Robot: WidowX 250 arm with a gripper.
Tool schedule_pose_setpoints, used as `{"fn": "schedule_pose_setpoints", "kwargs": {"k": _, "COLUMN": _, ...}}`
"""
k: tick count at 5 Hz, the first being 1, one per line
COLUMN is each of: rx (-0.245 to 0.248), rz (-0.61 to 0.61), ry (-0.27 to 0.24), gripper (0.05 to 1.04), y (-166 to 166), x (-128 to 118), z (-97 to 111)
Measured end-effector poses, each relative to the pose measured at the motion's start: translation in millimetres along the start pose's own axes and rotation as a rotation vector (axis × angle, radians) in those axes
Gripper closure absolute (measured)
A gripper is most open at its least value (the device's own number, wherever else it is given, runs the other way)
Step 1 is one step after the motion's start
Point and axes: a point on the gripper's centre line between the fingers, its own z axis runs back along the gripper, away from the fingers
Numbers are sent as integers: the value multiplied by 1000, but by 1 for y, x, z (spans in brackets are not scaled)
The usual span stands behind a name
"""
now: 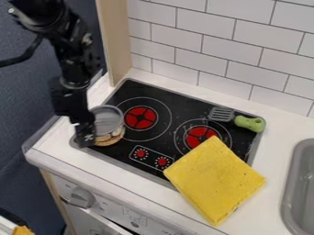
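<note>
1. Camera view, nearest: rounded front edge of the white counter (131,190); grey sink (290,195) cut off at right, with a strip of countertop between it and the stovetop (186,103).
2. Spongy yellow cloth (215,181), flat, hiding the stovetop's near right part.
3. Round can (108,125), grey inside, tan-patterned outside, at the stovetop's left end; black gripper (87,133) at its left side. Cannot tell whether it is spread or pinching.
4. Slotted grey spatula with green handle (249,123), near the stovetop's right edge.
5. Glossy white tiles (211,50) bound the back.
</note>
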Motion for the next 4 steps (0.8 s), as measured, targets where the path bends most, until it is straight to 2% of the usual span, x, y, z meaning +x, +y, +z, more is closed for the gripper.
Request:
{"fn": "schedule_pose_setpoints", "kwargs": {"k": 2, "rx": 49, "rz": 3, "ry": 83, "gripper": 84, "y": -2, "x": -52, "z": 6}}
{"fn": "schedule_pose_setpoints", "kwargs": {"k": 3, "rx": 73, "rz": -15, "ry": 84, "gripper": 83, "y": -1, "x": -82, "z": -1}}
{"fn": "schedule_pose_setpoints", "kwargs": {"k": 4, "rx": 65, "rz": -38, "ry": 121, "gripper": 83, "y": 1, "x": -107, "z": 5}}
